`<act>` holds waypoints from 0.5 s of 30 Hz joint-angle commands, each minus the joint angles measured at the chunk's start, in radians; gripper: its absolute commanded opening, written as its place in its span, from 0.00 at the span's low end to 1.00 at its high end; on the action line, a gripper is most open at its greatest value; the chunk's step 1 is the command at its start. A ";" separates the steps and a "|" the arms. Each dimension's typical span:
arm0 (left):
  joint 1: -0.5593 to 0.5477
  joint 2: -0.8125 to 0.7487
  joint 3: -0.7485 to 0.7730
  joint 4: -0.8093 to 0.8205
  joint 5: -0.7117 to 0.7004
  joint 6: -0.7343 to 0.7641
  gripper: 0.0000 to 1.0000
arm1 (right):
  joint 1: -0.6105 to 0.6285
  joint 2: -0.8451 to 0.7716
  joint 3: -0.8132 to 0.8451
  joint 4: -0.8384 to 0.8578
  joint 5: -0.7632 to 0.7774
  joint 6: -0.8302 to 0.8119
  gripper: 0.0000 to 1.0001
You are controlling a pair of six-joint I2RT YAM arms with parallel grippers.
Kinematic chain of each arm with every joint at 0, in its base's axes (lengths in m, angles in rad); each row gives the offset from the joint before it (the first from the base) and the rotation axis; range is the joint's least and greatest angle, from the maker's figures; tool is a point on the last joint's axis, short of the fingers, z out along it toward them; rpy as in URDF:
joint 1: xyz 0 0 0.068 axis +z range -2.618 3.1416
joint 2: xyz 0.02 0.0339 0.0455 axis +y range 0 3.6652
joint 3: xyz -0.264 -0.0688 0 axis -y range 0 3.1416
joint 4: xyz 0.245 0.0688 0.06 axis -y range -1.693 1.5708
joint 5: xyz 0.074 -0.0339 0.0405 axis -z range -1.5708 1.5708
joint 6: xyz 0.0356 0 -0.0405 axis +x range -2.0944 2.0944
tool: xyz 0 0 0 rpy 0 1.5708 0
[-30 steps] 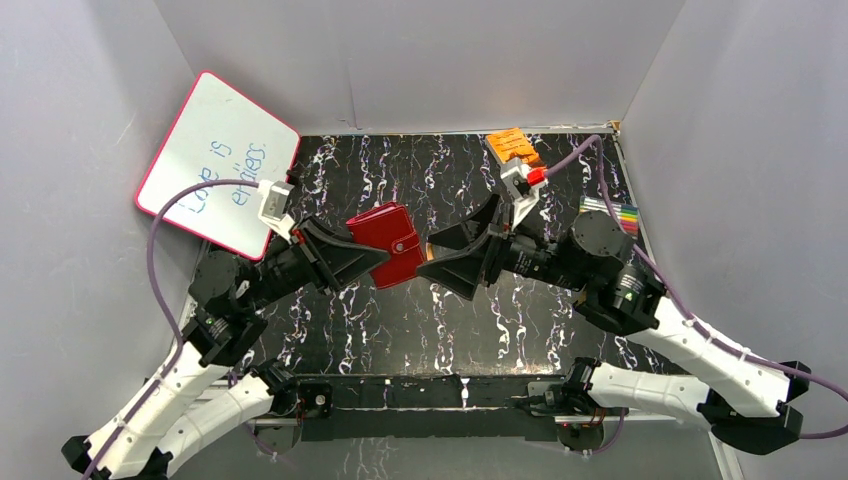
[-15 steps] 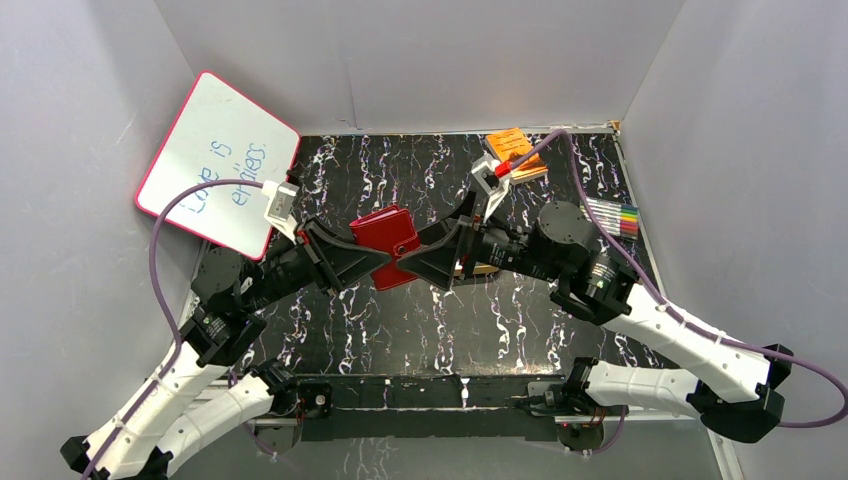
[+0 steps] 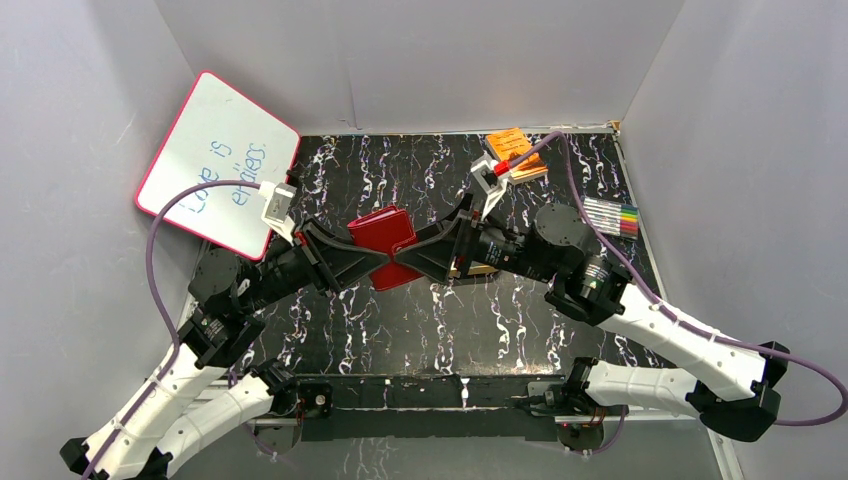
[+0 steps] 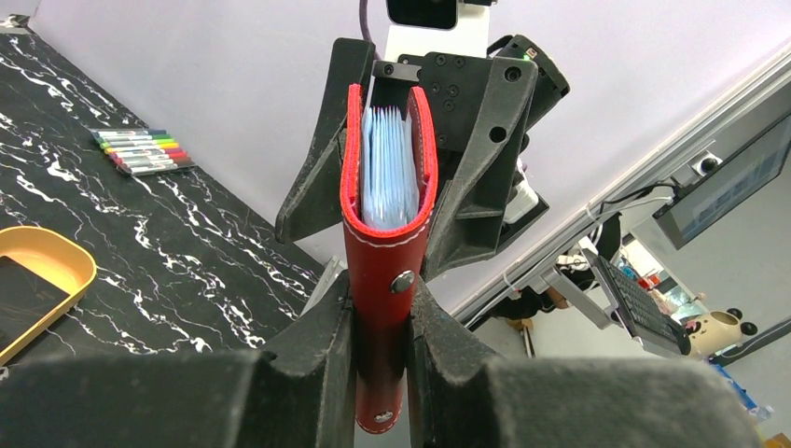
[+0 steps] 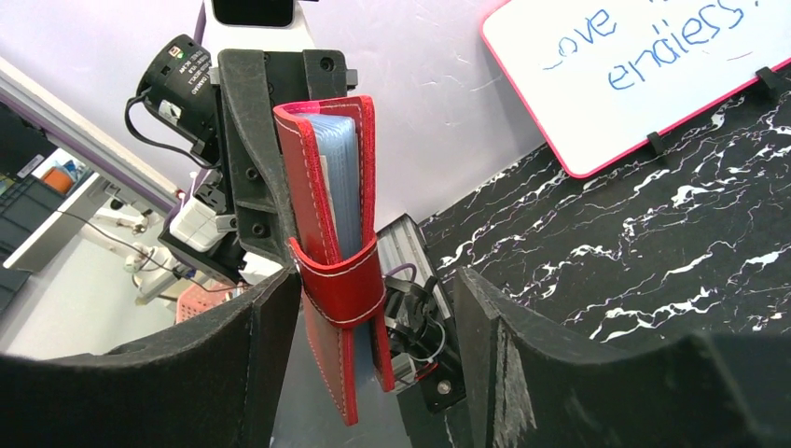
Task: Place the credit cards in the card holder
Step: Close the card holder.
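Note:
My left gripper point(image 3: 378, 262) is shut on the spine end of the dark red card holder point(image 3: 384, 232) and holds it on edge above the table. In the left wrist view the left gripper point(image 4: 381, 303) pinches the holder point(image 4: 384, 252), with pale blue sleeves point(image 4: 388, 168) showing inside. My right gripper point(image 3: 404, 260) is open, its fingers point(image 4: 312, 182) standing either side of the holder's far end. In the right wrist view the holder point(image 5: 336, 271), snap tab wrapped round it, sits between the right gripper's point(image 5: 373, 355) spread jaws. A dark credit card point(image 4: 20, 303) lies in a gold tray.
The gold oval tray point(image 4: 56, 266) lies on the table under my right arm. A set of coloured markers point(image 3: 612, 214) lies at the right edge, an orange book point(image 3: 515, 150) at the back. A pink-rimmed whiteboard point(image 3: 217, 165) leans at the left wall.
My right gripper has moved left, from close by to around the card holder's free end. The left gripper has kept its hold and barely moved.

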 commanded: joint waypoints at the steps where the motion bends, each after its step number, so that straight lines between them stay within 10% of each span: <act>1: 0.000 -0.016 0.021 0.054 0.035 0.003 0.00 | 0.002 0.000 -0.003 0.068 0.026 0.015 0.67; 15: 0.000 -0.055 0.015 0.019 -0.019 0.024 0.00 | 0.002 -0.038 0.012 0.033 0.009 -0.029 0.78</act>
